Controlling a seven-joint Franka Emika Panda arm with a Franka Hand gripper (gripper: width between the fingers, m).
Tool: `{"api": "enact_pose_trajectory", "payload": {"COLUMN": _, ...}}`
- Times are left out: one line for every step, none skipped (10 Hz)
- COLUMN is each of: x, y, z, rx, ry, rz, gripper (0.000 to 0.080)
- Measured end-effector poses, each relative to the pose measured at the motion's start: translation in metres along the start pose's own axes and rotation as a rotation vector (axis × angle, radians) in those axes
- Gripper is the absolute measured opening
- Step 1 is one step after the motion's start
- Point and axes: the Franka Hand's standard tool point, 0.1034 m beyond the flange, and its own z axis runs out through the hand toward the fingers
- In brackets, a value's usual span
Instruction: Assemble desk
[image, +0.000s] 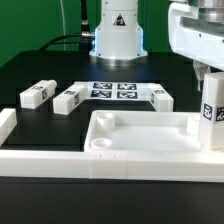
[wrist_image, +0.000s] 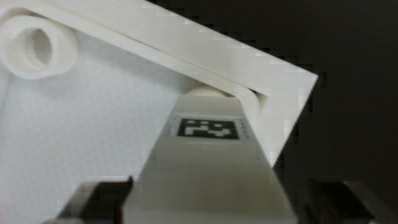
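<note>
The white tray-like tabletop (image: 140, 135) lies at the front of the table. In the wrist view its corner (wrist_image: 107, 110) and a round socket (wrist_image: 36, 48) show. My gripper (image: 212, 85) is opening around a tagged leg block (image: 210, 112) that stands upright, with its lower end at the tabletop's corner on the exterior view's right. In the wrist view the leg block (wrist_image: 210, 150) runs between my dark fingers (wrist_image: 111, 200), and its far end meets the tray's corner rim; my gripper (wrist_image: 214, 205) is letting go of its near end. Three loose leg blocks lie behind: two (image: 37, 94) (image: 70, 97) on the exterior view's left, one (image: 161, 97) right of centre.
The marker board (image: 113, 91) lies flat in front of the robot base (image: 118, 40). White border rails run along the front (image: 60, 160) and the exterior view's left (image: 5, 125) of the black table.
</note>
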Motion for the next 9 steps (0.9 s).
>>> {"api": "enact_pose_trajectory", "payload": {"x": 0.0001, "y": 0.0001, "z": 0.0002, "rx": 0.0, "ry": 0.0, "rz": -0.041, "gripper": 0.0593}}
{"api": "enact_pose_trajectory", "payload": {"x": 0.0001, "y": 0.0002, "z": 0.0004, "rx": -0.001, "ry": 0.0, "rz": -0.114, "gripper": 0.0637}}
{"api": "enact_pose_trajectory", "payload": {"x": 0.0002, "y": 0.0002, "z": 0.0005, "rx": -0.001, "ry": 0.0, "rz": -0.199, "gripper": 0.0637}}
{"api": "enact_pose_trajectory", "payload": {"x": 0.0002, "y": 0.0003, "z": 0.0007, "rx": -0.001, "ry": 0.0, "rz": -0.267, "gripper": 0.0647}}
{"api": "enact_pose_trajectory", "payload": {"x": 0.0003, "y": 0.0004, "z": 0.0008, "rx": -0.001, "ry": 0.0, "rz": -0.317, "gripper": 0.0647}}
{"api": "enact_pose_trajectory", "payload": {"x": 0.0005, "y": 0.0004, "z": 0.0007, "rx": -0.003, "ry": 0.002, "rz": -0.421, "gripper": 0.0649}}
{"api": "enact_pose_trajectory", "payload": {"x": 0.0001, "y": 0.0, "z": 0.0004, "rx": -0.007, "ry": 0.009, "rz": -0.512, "gripper": 0.0649}}
{"api": "enact_pose_trajectory", "payload": {"x": -0.0016, "y": -0.0001, "z": 0.0006, "rx": -0.018, "ry": 0.021, "rz": -0.602, "gripper": 0.0649}}
{"api": "enact_pose_trajectory", "payload": {"x": -0.0039, "y": -0.0007, "z": 0.0002, "rx": -0.029, "ry": 0.033, "rz": -0.733, "gripper": 0.0649}}
